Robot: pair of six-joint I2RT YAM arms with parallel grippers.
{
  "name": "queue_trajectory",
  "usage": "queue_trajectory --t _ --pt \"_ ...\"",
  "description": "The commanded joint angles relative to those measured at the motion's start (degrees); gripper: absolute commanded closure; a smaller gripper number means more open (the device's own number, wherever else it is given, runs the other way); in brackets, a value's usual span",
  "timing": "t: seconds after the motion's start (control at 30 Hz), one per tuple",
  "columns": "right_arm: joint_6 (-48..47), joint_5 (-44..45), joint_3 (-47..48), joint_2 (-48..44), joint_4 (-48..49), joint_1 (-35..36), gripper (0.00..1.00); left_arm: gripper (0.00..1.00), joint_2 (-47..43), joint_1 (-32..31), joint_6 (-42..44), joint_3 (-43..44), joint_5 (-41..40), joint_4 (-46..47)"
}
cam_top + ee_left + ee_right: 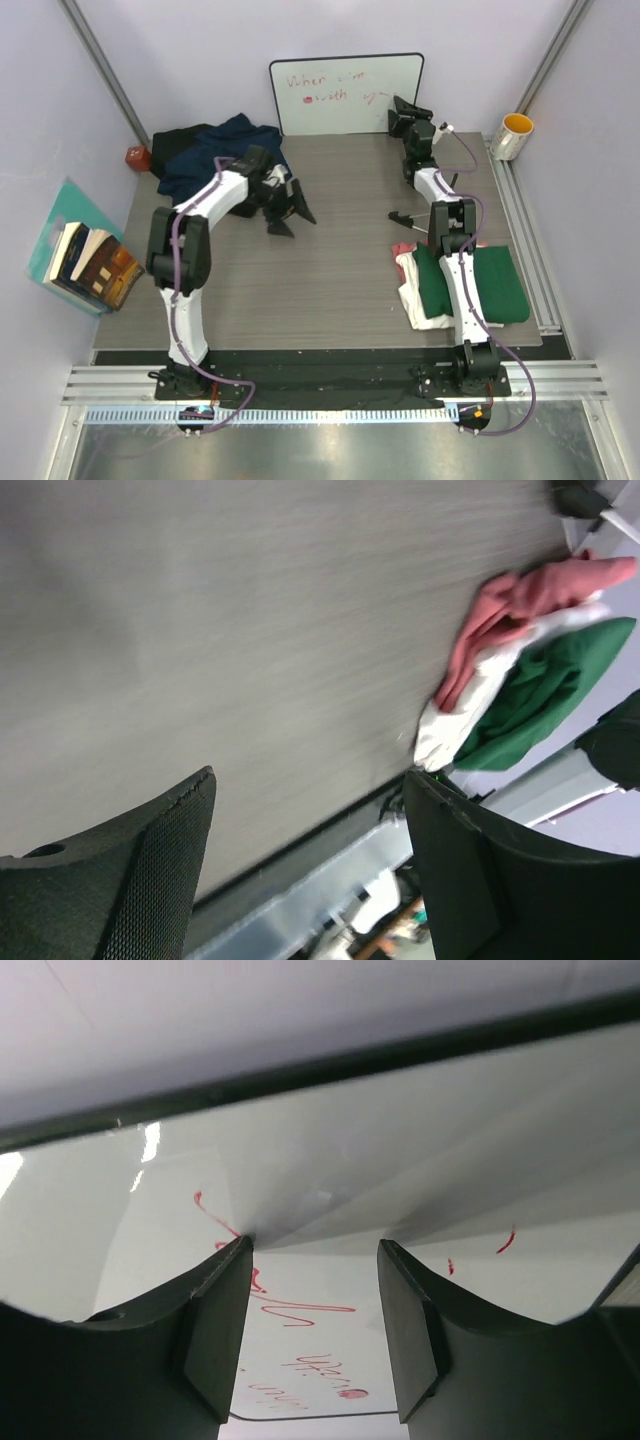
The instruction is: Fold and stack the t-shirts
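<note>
A folded stack lies at the table's right edge: a dark green t-shirt [490,280] on top, a cream-white one [413,300] under it, and a pink-red one [403,249] peeking out behind. The left wrist view shows the same green [545,690], white [465,710] and pink [530,592] shirts. A navy t-shirt [225,145] and a black one [180,140] lie crumpled at the back left. My left gripper [292,218] [310,780] hangs open and empty just right of that pile. My right gripper [402,112] [314,1247] is open and empty, pointing at the whiteboard.
A whiteboard [345,92] [330,1310] with red writing leans against the back wall. A yellow mug [515,135] stands at the back right, a red object [137,157] at the back left. Books [90,262] lie off the table's left edge. A small dark tool [405,217] lies behind the stack.
</note>
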Motion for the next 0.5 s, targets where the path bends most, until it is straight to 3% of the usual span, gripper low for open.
queue_trajectory --t 0.0,0.17,0.23,0.47 --pt "-0.46 -5.75 1.46 -4.79 -0.21 -2.48 0.42 0.23 10.20 -7.52 1.20 15.54 6.38 4.69" --pt "-2.13 -7.87 -2.24 -7.08 -0.30 -2.48 0.42 0.25 25.77 -11.40 -2.40 33.80 13.23 8.46" --pt "-1.78 -7.88 -0.67 -6.21 -1.35 -2.48 0.42 0.28 27.71 -11.93 -6.34 32.71 14.73 14.51" --pt "0.94 -7.70 0.67 -4.53 -0.92 -2.48 0.42 0.27 31.58 -16.23 -9.77 36.13 16.85 21.45"
